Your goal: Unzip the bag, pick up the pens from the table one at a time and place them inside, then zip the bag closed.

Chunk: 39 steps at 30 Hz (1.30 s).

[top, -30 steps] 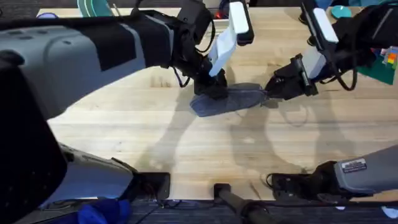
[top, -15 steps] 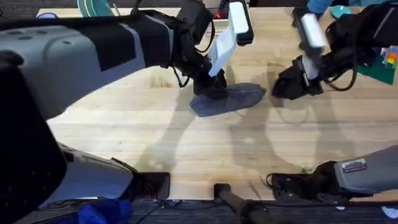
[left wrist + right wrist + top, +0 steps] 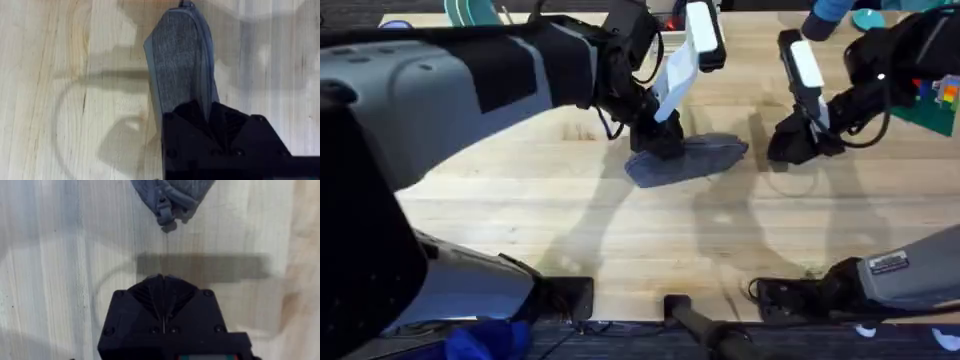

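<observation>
- The bench [image 3: 620, 230] is light wood, with the bag lying near its middle.
- The bag [image 3: 692, 158] lies flat, grey-blue, its zipper running lengthwise and its zipper pull [image 3: 165, 214] at the end facing my right arm.
- My left gripper [image 3: 660, 145] is clamped on the bag's other end.
- My right gripper [image 3: 790, 148] sits just beside the pull end, apart from it, fingers together and holding nothing.

The bag [image 3: 182, 60] is matt grey woven cloth; the table [image 3: 620, 240] is smooth, pale grained wood.
</observation>
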Each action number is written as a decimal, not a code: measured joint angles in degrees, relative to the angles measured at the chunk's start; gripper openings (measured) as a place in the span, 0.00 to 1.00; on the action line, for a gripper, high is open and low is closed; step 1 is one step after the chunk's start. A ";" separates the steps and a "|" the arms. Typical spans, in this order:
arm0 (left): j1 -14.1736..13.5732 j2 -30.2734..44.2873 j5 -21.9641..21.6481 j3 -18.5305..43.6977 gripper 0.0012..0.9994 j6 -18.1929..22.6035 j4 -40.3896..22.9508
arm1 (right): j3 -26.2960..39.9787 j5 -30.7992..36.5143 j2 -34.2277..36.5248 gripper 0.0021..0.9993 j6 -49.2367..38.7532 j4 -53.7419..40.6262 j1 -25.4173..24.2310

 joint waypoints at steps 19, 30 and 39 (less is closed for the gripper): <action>0.00 0.00 -0.01 0.00 0.04 0.02 0.07 | 0.11 -1.60 1.11 0.99 0.15 -1.58 0.10; 0.00 0.00 -0.02 0.00 0.04 0.00 0.07 | 0.11 -5.83 1.01 1.00 0.19 -1.54 -0.20; 0.00 0.00 -0.01 0.00 0.04 0.01 0.06 | 0.11 -13.48 -4.48 1.00 0.15 -4.17 -1.91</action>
